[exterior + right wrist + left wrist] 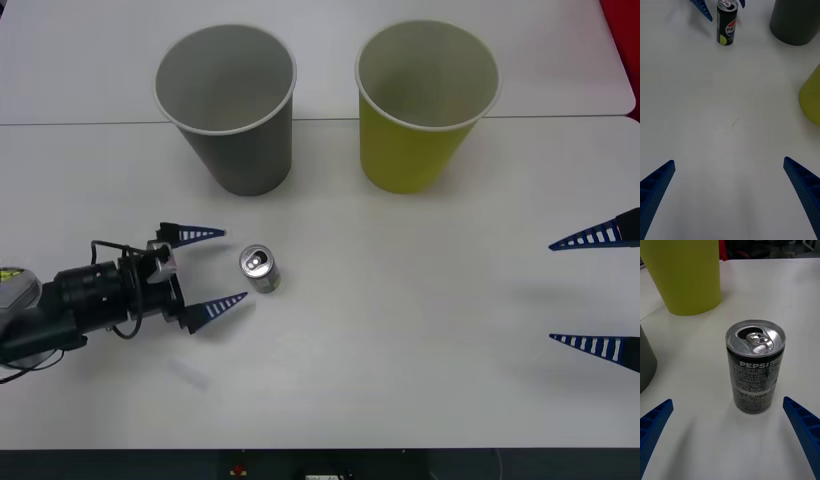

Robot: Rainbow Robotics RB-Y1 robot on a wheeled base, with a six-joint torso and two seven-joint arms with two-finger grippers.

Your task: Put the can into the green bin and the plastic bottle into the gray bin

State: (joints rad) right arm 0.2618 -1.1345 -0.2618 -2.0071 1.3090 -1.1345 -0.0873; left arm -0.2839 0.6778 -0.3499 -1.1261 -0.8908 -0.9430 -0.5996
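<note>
A small silver can [261, 269] with dark Pepsi print stands upright on the white table, left of centre. My left gripper [218, 268] is open just to its left, fingertips level with the can but apart from it. In the left wrist view the can [755, 369] stands a little beyond the two blue fingertips. Behind it stand the gray bin [229, 108] and, to its right, the green bin [423, 104], both upright. My right gripper [575, 292] waits open at the table's right edge. The plastic bottle is out of view.
The right wrist view looks across bare white table toward the can [727, 22], the gray bin [795, 22] and the green bin [810, 97]. A seam between two tabletops [80, 123] runs behind the bins.
</note>
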